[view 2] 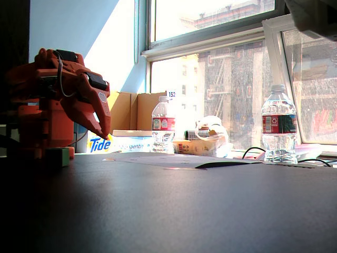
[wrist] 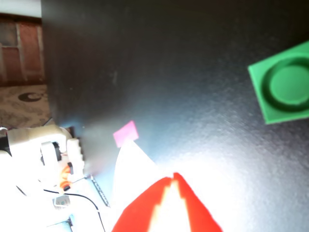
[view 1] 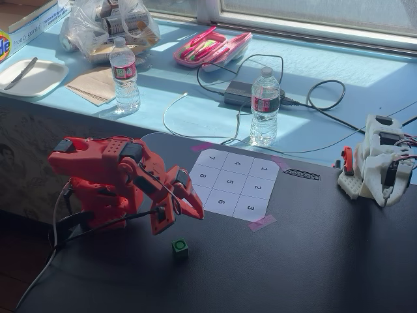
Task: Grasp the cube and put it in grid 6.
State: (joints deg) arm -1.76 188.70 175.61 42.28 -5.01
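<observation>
The small green cube [view 1: 180, 248] with a dark ring mark sits on the black table, in front of the numbered sheet. The wrist view shows the cube [wrist: 285, 89] at the right edge, and low at the left of a fixed view a green block [view 2: 64, 156] sits by the arm's base. My red gripper [view 1: 197, 214] points down over the sheet's near left corner, above and a little right of the cube, apart from it. Its fingertips [wrist: 173, 178] meet with nothing between them. Grid 6 [view 1: 221, 203] lies bare just right of the gripper. The gripper [view 2: 105, 134] hangs above the table.
Two water bottles [view 1: 124, 73] [view 1: 264, 104] stand on the blue ledge behind the table with cables and a power brick [view 1: 238, 93]. A white second arm [view 1: 374, 163] stands at the table's right edge. Pink tape [view 1: 262, 222] holds the sheet's corners.
</observation>
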